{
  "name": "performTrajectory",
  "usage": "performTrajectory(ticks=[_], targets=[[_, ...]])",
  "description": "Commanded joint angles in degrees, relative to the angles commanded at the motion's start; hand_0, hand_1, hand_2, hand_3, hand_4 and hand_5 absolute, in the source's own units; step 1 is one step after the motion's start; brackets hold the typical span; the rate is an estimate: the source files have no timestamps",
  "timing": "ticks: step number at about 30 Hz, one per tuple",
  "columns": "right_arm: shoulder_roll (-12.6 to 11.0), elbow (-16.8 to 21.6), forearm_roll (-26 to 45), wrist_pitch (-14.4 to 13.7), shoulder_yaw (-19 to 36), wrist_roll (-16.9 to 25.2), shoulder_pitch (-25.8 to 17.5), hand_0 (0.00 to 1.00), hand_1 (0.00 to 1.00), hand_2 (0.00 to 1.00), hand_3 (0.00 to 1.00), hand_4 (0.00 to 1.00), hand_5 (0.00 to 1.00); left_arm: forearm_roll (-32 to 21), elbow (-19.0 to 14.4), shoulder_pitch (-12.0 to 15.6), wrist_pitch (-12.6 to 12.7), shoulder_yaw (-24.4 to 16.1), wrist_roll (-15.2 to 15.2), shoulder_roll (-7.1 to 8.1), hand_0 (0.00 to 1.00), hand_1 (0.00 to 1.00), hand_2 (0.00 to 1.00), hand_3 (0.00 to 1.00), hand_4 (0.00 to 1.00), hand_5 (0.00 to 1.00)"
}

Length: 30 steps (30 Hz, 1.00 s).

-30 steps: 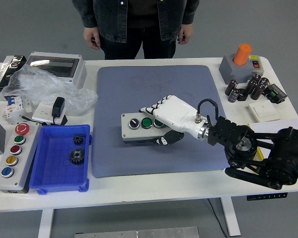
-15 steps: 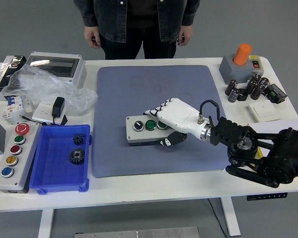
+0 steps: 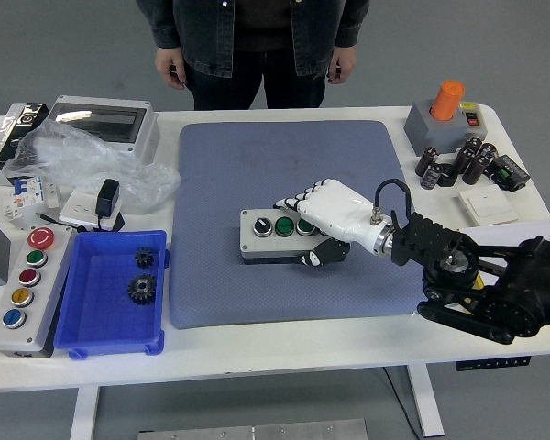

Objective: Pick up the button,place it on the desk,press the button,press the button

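A grey button box (image 3: pixel 273 237) with a black selector knob and green buttons lies on the blue-grey mat (image 3: pixel 257 165), a little right of the mat's middle. My right hand (image 3: pixel 325 220), white with black fingertips, is shut on the box's right end, fingers over its top and thumb (image 3: pixel 313 258) against its near side. The black right arm (image 3: pixel 477 275) comes in from the right. The box's right end is hidden under the hand. The left arm is out of view.
A blue tray (image 3: pixel 82 312) with black gears and a grey five-button panel (image 3: pixel 23 280) lie at the left. A plastic bag, adapter and enclosure sit at the back left. Capacitors (image 3: pixel 454 163) and an orange-button box (image 3: pixel 447 99) stand at the back right. A person stands behind the table, hands down.
My right hand has moved the button box to the right across the mat, still holding its right end. The arm has drawn back to the right.
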Motion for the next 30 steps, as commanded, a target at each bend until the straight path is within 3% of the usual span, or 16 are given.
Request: performTrajectory(ticks=[11, 12, 18, 19, 23, 24, 29, 30], targets=[[-0.06, -0.47, -0.43, 0.67, 0.41, -0.56, -0.40, 0.586, 0.627, 0.498, 0.347, 0.564, 0.002, 0.10, 0.01, 0.01, 0.17, -0.09, -0.27, 0.02, 0.683, 0.701, 0.634, 0.641, 0.555, 0.423], [-0.05, -0.50, -0.45, 0.78, 0.46, -0.63, -0.42, 0.589, 0.632, 0.553, 0.353, 0.569, 0.002, 0.10, 0.02, 0.01, 0.19, -0.10, -0.29, 0.03, 0.683, 0.701, 0.633, 0.640, 0.555, 0.421], [-0.07, -0.42, -0.63, 1.71, 0.96, -1.08, -0.50, 0.589, 0.632, 0.553, 0.353, 0.569, 0.002, -0.13, 0.02, 0.01, 0.39, 0.10, -0.80, 0.05, 0.683, 0.701, 0.633, 0.640, 0.555, 0.421], [-0.08, -0.40, -0.70, 1.91, 1.07, -1.17, -0.50, 0.598, 0.630, 0.632, 0.476, 0.703, 0.021, -0.20, 0.01, 0.01, 0.44, 0.17, -0.93, 0.05, 0.683, 0.701, 0.632, 0.640, 0.554, 0.420], [-0.12, -0.32, -0.81, 2.58, 1.26, -1.38, -0.49, 0.598, 0.630, 0.632, 0.476, 0.703, 0.021, -0.34, 0.00, 0.00, 0.54, 0.29, -1.22, 0.07, 0.683, 0.701, 0.632, 0.640, 0.554, 0.420], [-0.15, -0.27, -0.82, 2.70, 1.35, -1.41, -0.51, 0.613, 0.653, 0.668, 0.690, 0.714, 0.083, -0.28, 0.01, -0.02, 0.57, 0.24, -1.26, 0.08, 0.683, 0.701, 0.632, 0.639, 0.554, 0.419], [-0.23, -0.07, -0.96, 3.02, 1.70, -1.53, -0.53, 0.613, 0.653, 0.668, 0.690, 0.714, 0.083, -0.25, 0.02, -0.05, 0.64, 0.19, -1.45, 0.11, 0.683, 0.701, 0.632, 0.639, 0.554, 0.419], [-0.24, -0.05, -0.93, 3.06, 1.73, -1.53, -0.52, 0.632, 0.675, 0.707, 0.793, 0.764, 0.093, -0.25, 0.02, -0.04, 0.65, 0.18, -1.48, 0.13, 0.680, 0.699, 0.629, 0.638, 0.554, 0.419]])
